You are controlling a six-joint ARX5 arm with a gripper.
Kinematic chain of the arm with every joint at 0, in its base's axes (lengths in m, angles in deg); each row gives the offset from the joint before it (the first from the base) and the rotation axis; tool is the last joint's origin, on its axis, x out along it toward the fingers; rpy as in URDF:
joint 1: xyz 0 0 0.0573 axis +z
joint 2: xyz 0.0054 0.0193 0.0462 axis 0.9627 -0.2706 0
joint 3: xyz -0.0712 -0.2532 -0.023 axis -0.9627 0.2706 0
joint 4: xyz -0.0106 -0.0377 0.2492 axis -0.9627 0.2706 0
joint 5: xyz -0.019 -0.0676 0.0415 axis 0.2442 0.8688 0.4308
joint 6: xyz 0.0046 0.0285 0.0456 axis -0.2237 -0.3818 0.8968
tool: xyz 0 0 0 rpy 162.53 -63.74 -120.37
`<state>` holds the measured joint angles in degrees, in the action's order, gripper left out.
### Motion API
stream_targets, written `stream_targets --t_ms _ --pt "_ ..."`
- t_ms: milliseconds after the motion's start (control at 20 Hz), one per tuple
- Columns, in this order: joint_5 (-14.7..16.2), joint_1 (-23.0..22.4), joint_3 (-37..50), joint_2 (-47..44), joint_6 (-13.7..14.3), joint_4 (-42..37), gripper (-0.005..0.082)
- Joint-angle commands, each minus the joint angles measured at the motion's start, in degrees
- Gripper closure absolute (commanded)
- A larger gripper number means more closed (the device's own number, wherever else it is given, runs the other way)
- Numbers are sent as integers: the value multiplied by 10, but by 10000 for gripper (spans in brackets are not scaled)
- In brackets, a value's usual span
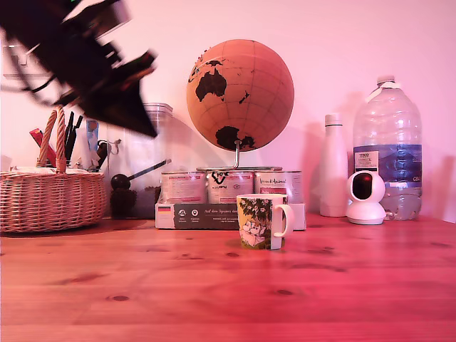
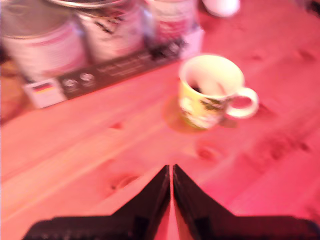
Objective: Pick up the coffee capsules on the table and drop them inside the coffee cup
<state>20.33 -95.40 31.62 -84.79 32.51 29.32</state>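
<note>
One mug (image 1: 261,221) stands on the wooden surface (image 1: 228,292), roughly midway between its side edges and nearer the back edge than the front, its handle turned toward the exterior view's right. In the wrist view the mug's white inside shows a dark shape (image 2: 196,89) low against the wall, likely a capsule, though blur keeps it from being sure; no capsule can be made out lying on the bare wood in either view. The hand (image 2: 171,172) is pressed together, its two black fingers (image 2: 155,192) meeting at the tips with only a thin seam between them and nothing pinched there. In the exterior view the hand (image 1: 146,128) hangs high in the air, motion-blurred, toward that view's left, well apart from the mug and above the back left corner. Just behind the mug sit three labelled tins (image 1: 229,187) in a row inside one low printed tray (image 1: 206,216), and one cork-coloured globe (image 1: 239,94) rises on a stand over them. At the back left corner is one wicker basket (image 1: 51,199) holding pens, with one clear jar (image 1: 146,164) beside it. Toward the back right corner stand one white bottle (image 1: 333,167), one small white camera (image 1: 366,197) and one large water bottle (image 1: 388,146), close together.
</note>
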Motion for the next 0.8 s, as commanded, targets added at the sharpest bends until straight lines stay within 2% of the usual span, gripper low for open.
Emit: stream_targets --t_ms 0,150,300,450,750 --pt "2 17 40 20 -7 -38 788" --pt "2 53 88 37 -31 -90 788" --pt "2 89 135 51 -40 -142 788" --pt "2 119 183 68 -65 -189 788" --pt "-1 149 251 124 -70 -200 788"
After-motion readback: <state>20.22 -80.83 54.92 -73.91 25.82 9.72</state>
